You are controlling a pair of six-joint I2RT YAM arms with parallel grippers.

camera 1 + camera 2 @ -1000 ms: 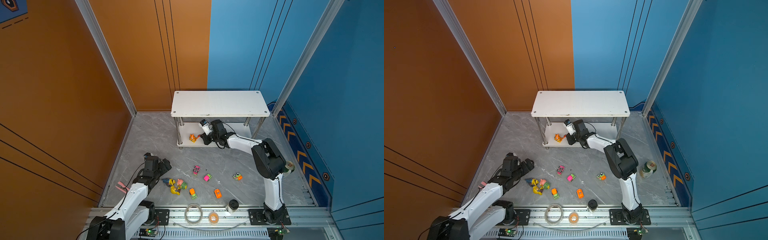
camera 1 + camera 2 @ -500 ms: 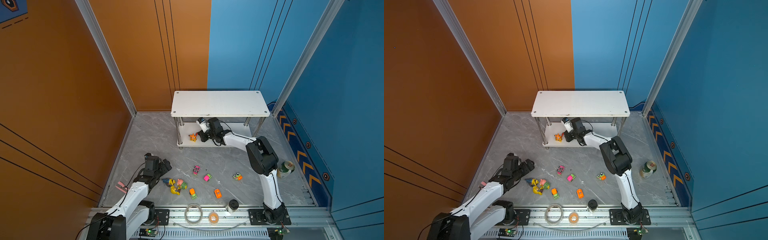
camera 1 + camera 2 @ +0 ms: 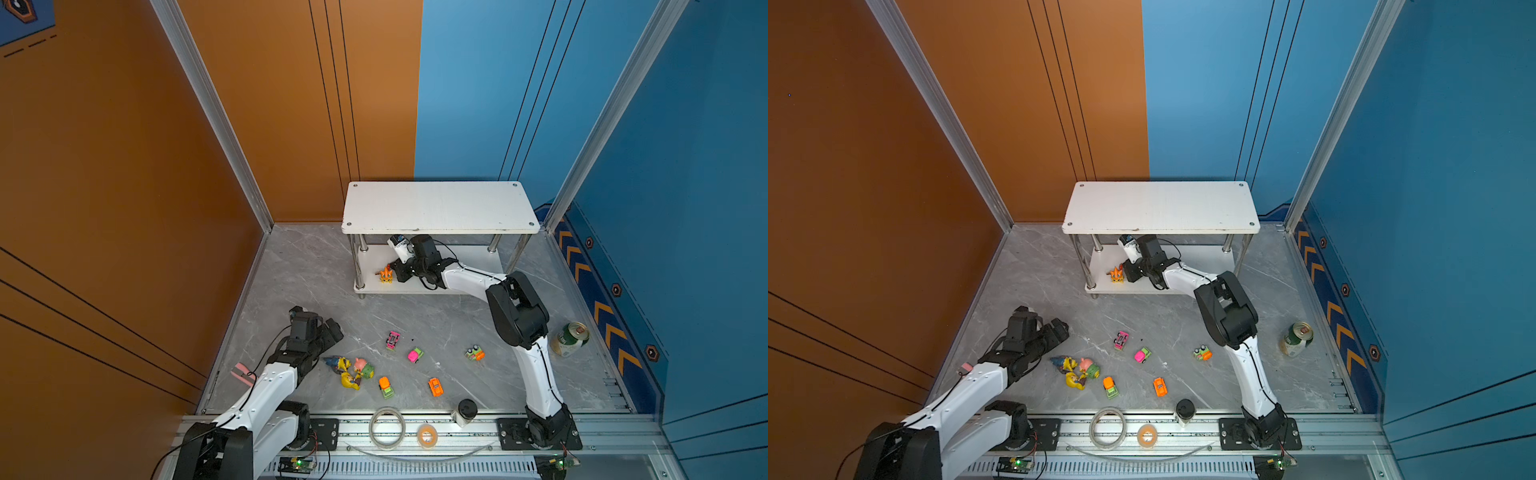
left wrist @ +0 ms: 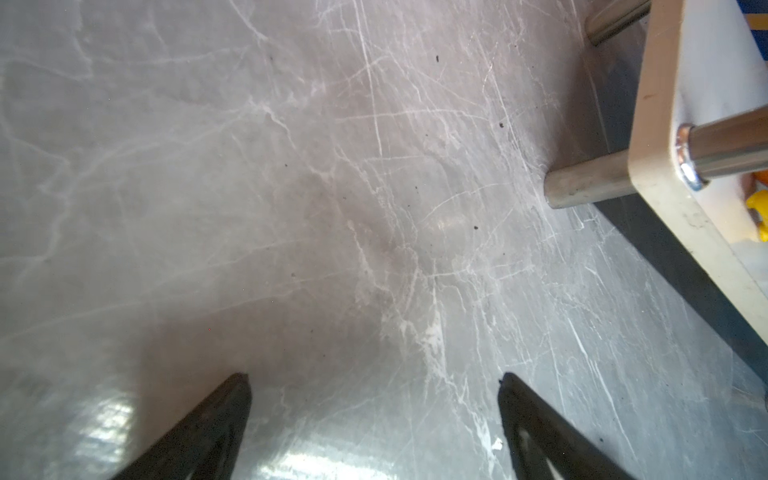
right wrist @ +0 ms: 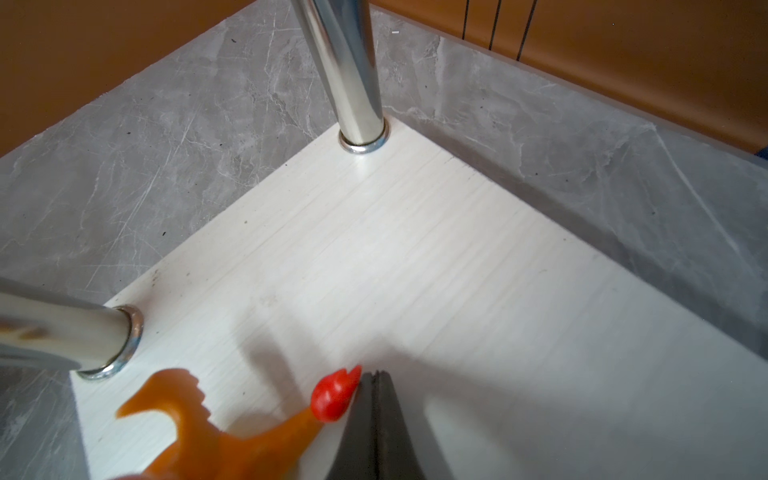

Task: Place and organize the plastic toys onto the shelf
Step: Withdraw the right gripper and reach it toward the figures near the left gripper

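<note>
1. Right pincer clenched, empty, over shelf lower board.
2. Orange figurine on that board, at pincer's 9 o'clock in both top views, red tail touching tip.
3. Left pincer released, over bench.

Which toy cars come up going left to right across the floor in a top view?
Pink plastic racing car → pink-and-lime plastic car → orange plastic car → lime-and-orange plastic car. Orange-and-lime truck skipped: overlaps the racer.

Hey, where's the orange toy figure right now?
In both top views the orange figure stands on the lower board of the shelf, near its front left post, right beside the shut right gripper.
</note>
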